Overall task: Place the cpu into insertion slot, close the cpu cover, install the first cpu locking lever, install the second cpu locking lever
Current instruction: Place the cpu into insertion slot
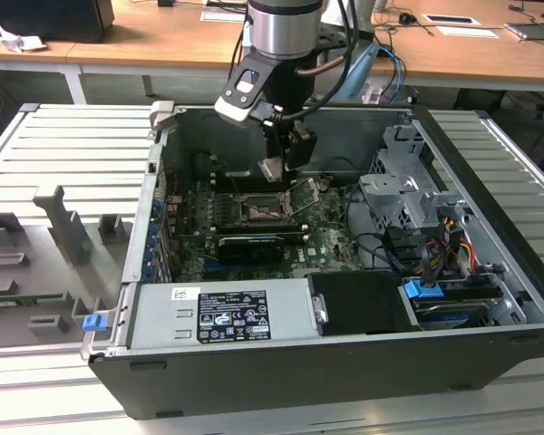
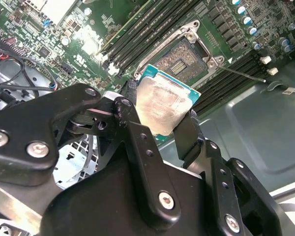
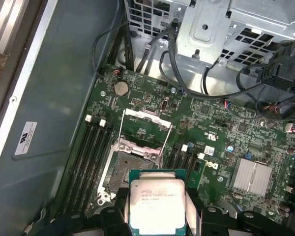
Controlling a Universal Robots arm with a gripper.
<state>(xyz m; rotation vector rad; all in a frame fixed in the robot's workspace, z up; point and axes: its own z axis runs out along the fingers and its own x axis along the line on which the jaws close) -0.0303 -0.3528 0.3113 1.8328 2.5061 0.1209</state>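
Gripper (image 2: 161, 112) clenched on the cpu (image 3: 157, 204), held just above the bare insertion slot (image 3: 130, 164), not seated; cpu cover (image 3: 148, 118) flipped up, locking lever (image 2: 243, 73) unlatched, so all four steps look undone.

cpu (image 3: 157, 206): silvery top, green rim, held flat above insertion slot (image 3: 130, 167) | cpu cover (image 3: 147, 117): hinged open

The cpu (image 3: 156, 204) hangs, seemingly, just above the insertion slot (image 3: 128, 164)
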